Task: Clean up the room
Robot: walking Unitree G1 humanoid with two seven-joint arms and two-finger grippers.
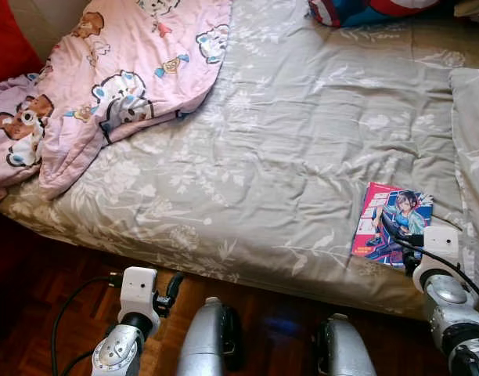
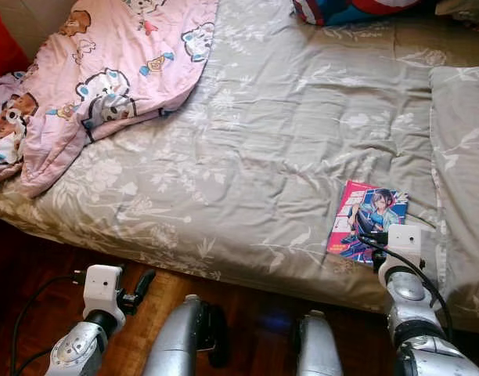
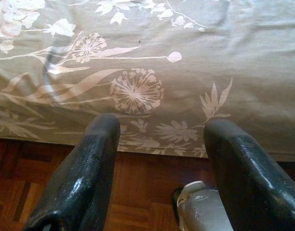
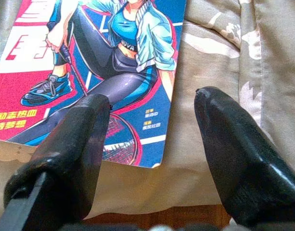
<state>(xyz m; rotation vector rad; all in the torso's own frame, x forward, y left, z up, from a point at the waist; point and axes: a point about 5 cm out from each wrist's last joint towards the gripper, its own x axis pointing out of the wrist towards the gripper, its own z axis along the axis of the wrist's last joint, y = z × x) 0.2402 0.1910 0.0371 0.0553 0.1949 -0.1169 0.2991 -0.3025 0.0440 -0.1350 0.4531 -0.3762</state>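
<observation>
Quilt: a crumpled pink cartoon-print quilt (image 1: 122, 78) lies heaped over the far left corner of the bed.
Bed: a wide bed under a grey-green floral cotton cover (image 1: 286, 157), its near edge above a dark wooden parquet floor (image 1: 36, 290).
Left pincer: the left pincer (image 3: 159, 173) hangs low by the bed's near edge, above the floor, fingers spread wide and holding nothing.
Book: a thin glossy comic book with a red and blue cover (image 1: 390, 223) (a drawn figure with a racket on it) lies flat near the bed's front right edge.
Right pincer: the right pincer (image 4: 152, 159) sits at the book's near edge, fingers wide apart, one finger over the cover's lower part, the other over the bedcover beside it; nothing gripped.
</observation>
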